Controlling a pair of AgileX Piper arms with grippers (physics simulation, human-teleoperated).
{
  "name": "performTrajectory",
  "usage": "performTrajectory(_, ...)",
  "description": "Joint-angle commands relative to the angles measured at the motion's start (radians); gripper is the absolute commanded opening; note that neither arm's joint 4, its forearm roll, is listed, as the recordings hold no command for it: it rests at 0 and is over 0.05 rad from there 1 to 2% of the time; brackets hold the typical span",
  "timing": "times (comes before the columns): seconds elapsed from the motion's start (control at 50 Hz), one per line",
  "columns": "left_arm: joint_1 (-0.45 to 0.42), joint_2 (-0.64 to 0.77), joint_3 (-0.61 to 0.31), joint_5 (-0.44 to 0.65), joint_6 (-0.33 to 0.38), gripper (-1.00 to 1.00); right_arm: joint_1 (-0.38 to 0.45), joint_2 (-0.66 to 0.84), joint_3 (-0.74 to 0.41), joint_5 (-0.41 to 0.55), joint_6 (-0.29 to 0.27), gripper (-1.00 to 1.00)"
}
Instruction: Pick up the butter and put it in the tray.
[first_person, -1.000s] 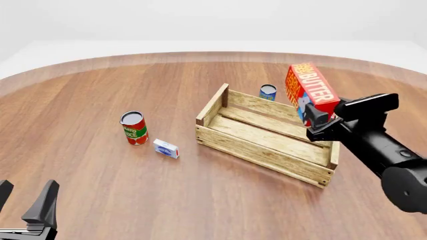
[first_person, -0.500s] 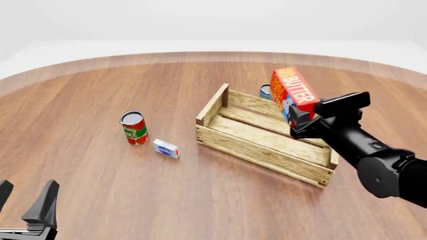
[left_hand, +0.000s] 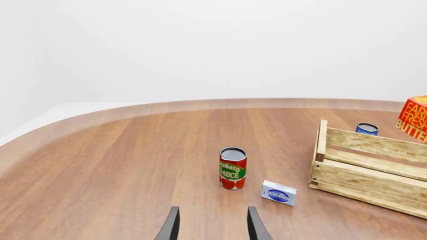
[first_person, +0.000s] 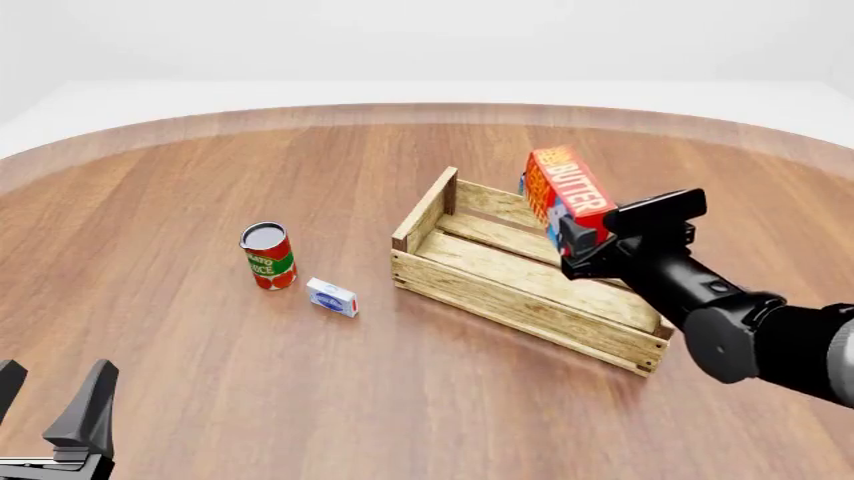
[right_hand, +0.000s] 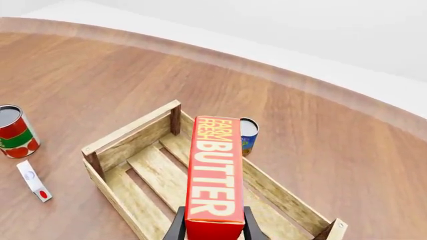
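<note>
My right gripper (first_person: 583, 237) is shut on the butter (first_person: 566, 190), a red-orange carton with white lettering, held tilted in the air over the far right part of the tray (first_person: 461, 286). In the right wrist view the butter (right_hand: 215, 172) lies along the fingers above the slatted floor of the tray (right_hand: 153, 172). The tray is a large open wooden crate right of the table's middle. A corner of the butter (left_hand: 413, 119) and the tray (left_hand: 363, 167) also show in the left wrist view. My left gripper (first_person: 51, 412) is open and empty at the near left edge.
A red-green tomato sauce can (first_person: 268, 255) stands left of the tray, with a small white-blue box (first_person: 331, 297) beside it. A blue can (right_hand: 247, 135) stands just behind the tray's far wall. The round wooden table (first_person: 200, 180) curves away at the back.
My right gripper has carried the butter leftward and lower, from beyond the tray's far right corner to over the tray's inside. The left arm has not moved.
</note>
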Motion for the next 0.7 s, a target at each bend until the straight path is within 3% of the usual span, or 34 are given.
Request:
performTrajectory(0.02, 0.000, 0.000, 0.000, 0.000, 0.000, 1.00, 0.005, 0.043, -0.030, -0.033, 0.025, -1.00)
performTrajectory(0.7, 0.000, 0.000, 0.000, 0.000, 0.000, 1.00, 0.016, 0.140, -0.046, -0.079, 0.044, -1.00)
